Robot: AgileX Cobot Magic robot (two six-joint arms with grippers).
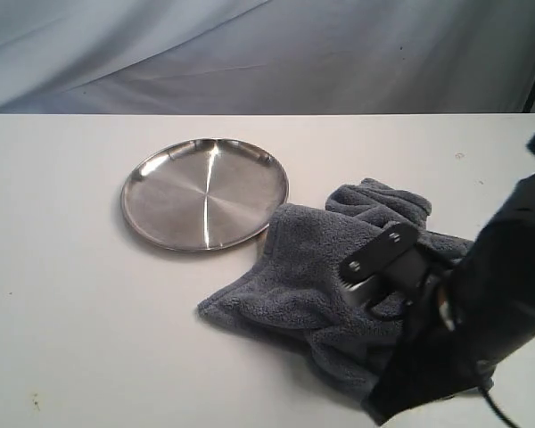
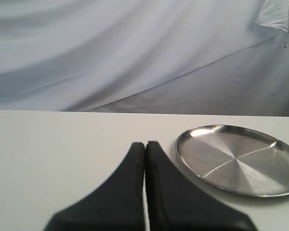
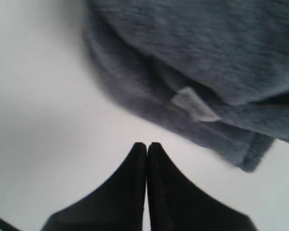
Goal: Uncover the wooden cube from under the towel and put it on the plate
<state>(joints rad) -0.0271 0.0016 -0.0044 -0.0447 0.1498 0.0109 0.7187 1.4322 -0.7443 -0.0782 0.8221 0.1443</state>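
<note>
Workspace with the target hidden. Shown only in its own wrist view, the left claw (image 2: 145,143) is clenched on nothing, its tips pressed together above bare white tabletop (image 2: 62,159). The plate (image 2: 241,161) sits at the lower right of that frame, apart from the tips. This arm is judged to be parked clear of the work.

In the exterior view, left of centre, the plate lies empty, its flat reflective middle free to receive the load. From centre to right, the towel (image 1: 294,285) lies bunched in thick folds, one corner at the plate's rim; whether they touch cannot be told. The wooden cube shows in no view and is presumably beneath these folds, so uncovering is not yet done. At lower right, the right arm (image 1: 490,312) reaches in over the cloth.

In the right wrist view, the right claw (image 3: 147,144) is likewise closed and empty. It is poised over bare tabletop just beside the towel's hem, where a small white label (image 3: 192,103) shows. The hem offers a likely pinch point, and the claw would have to open first.
</note>
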